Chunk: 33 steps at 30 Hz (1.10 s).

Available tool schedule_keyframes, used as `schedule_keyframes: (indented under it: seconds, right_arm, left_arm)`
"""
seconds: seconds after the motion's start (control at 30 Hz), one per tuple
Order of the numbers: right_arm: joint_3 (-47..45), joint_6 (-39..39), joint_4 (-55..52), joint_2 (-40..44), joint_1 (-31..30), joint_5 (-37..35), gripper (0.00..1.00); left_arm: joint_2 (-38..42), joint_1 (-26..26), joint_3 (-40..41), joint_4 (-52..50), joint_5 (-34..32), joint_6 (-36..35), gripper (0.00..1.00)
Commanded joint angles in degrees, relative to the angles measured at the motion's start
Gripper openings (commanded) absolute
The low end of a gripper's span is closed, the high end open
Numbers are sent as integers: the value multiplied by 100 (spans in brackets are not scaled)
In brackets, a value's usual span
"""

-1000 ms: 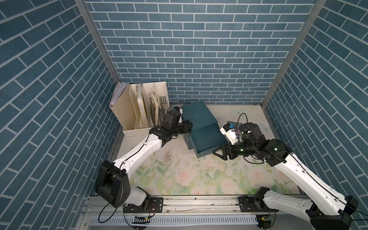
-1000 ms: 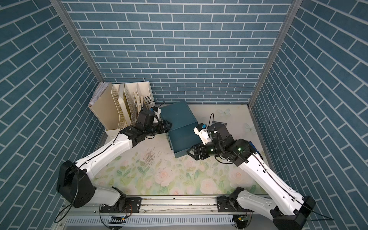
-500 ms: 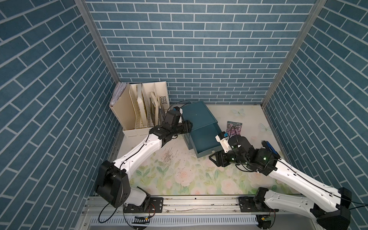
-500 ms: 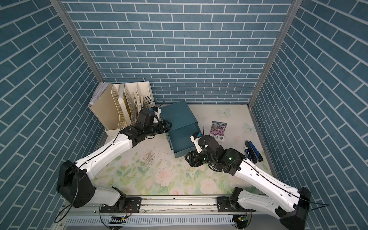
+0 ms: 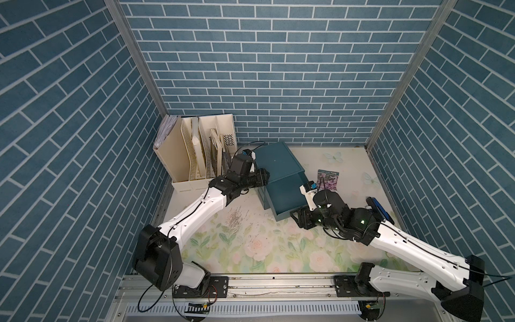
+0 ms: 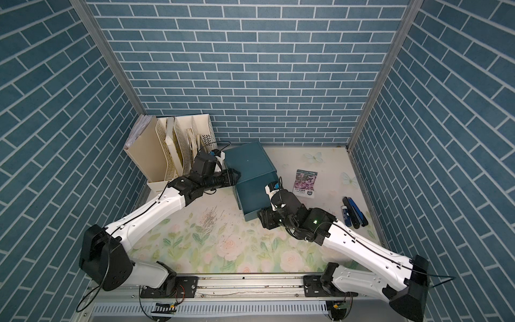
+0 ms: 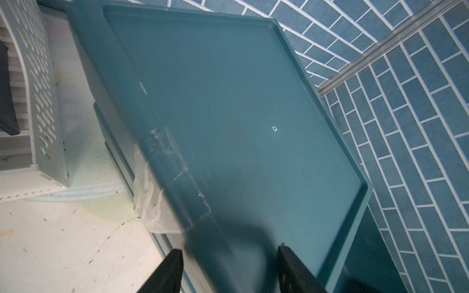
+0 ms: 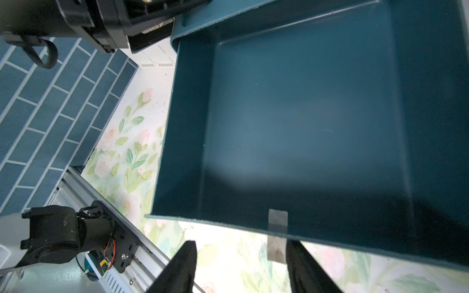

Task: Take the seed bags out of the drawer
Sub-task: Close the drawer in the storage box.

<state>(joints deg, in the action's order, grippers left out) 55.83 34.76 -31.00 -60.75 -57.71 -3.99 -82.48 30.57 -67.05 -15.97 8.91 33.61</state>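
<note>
Right wrist view: our right pincer [image 8: 241,243] parted astride the drawer [image 8: 304,126] tab [image 8: 278,228]; our left pincer [image 7: 229,250] clamps the cabinet [image 7: 228,101]; purple seed bag [image 6: 305,183] lies on desk [image 6: 195,245]

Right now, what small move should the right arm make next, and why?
Probably close the right gripper on the grey tab on the front lip of the drawer and push it shut: its jaws straddle that tab, the exposed drawer floor is bare, and only one seed bag lies outside.
</note>
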Motion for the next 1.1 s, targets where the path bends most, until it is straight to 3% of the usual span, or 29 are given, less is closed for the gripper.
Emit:
schedule_keyframes:
  seconds: [0.0, 1.07]
  right_arm:
    - [-90, 75, 237, -86, -39, -213, 59]
    - [10, -600, 1608, -931, -60, -1057, 57]
  left_arm:
    - [-139, 46, 150, -883, -3, -201, 63]
    - [-276, 48, 0, -908, 38, -336, 63]
